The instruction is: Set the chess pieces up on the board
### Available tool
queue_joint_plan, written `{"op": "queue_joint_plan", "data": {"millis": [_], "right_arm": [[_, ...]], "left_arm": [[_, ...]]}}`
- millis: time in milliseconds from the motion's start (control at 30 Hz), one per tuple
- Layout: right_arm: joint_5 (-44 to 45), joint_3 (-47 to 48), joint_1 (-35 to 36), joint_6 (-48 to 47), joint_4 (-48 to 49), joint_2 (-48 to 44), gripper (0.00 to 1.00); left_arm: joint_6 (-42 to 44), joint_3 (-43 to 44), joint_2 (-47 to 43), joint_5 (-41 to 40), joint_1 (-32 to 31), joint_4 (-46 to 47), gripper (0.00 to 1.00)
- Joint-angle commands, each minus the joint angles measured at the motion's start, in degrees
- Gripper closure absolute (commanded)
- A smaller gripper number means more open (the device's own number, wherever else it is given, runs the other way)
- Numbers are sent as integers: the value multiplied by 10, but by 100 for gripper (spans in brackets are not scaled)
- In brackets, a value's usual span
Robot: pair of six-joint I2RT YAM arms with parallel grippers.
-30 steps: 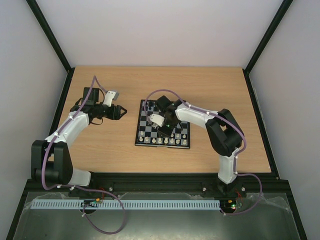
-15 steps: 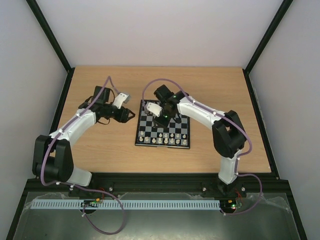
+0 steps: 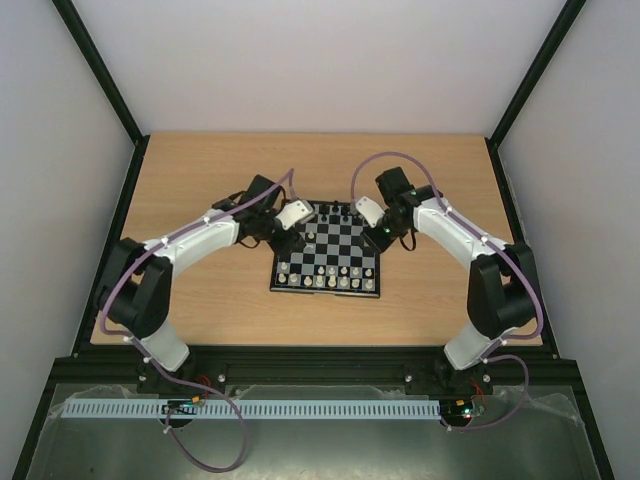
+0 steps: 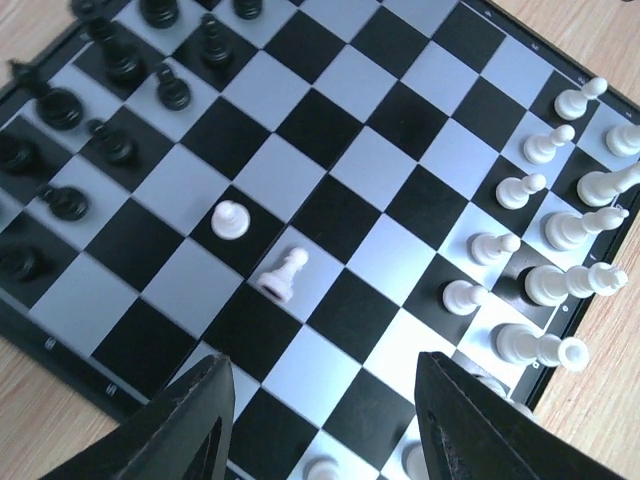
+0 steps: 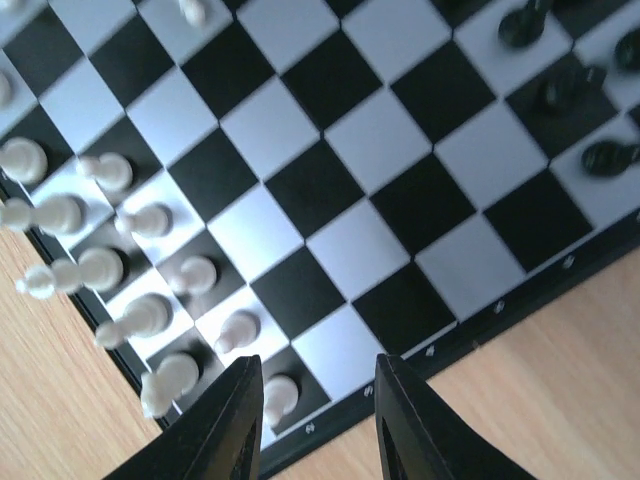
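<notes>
Top external | left claw (image 3: 289, 237) now at board (image 3: 325, 289) edge, spread | right claw (image 3: 386, 234) withdrawn rightward, spread

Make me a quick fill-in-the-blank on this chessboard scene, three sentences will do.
1. Mid-board, one white pawn stands upright; the other pawn lies on its ____.
2. The left gripper and the right gripper both hold ____.
3. The row of pieces along the edge of the board nearest the arm bases is coloured ____.
Missing words: side; nothing; white.
</notes>
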Motion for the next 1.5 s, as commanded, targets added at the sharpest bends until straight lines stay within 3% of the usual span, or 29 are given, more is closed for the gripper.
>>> {"op": "queue_joint_plan", "data": {"millis": [0,400,667,1467], "right_arm": [[-5,-42,-15,12,-7,-40,68],[0,-68,-26,12,-8,-60,68],[1,-71,-26,11,-9,-58,68],[-3,-67,-26,15,-3,-35,68]], "left_arm": [[65,41,43,11,-15,-4,46],[254,173,168,73,-10,-97,54],[354,192,195,99,-8,-153,64],[285,106,195,7,-18,-42,66]]}}
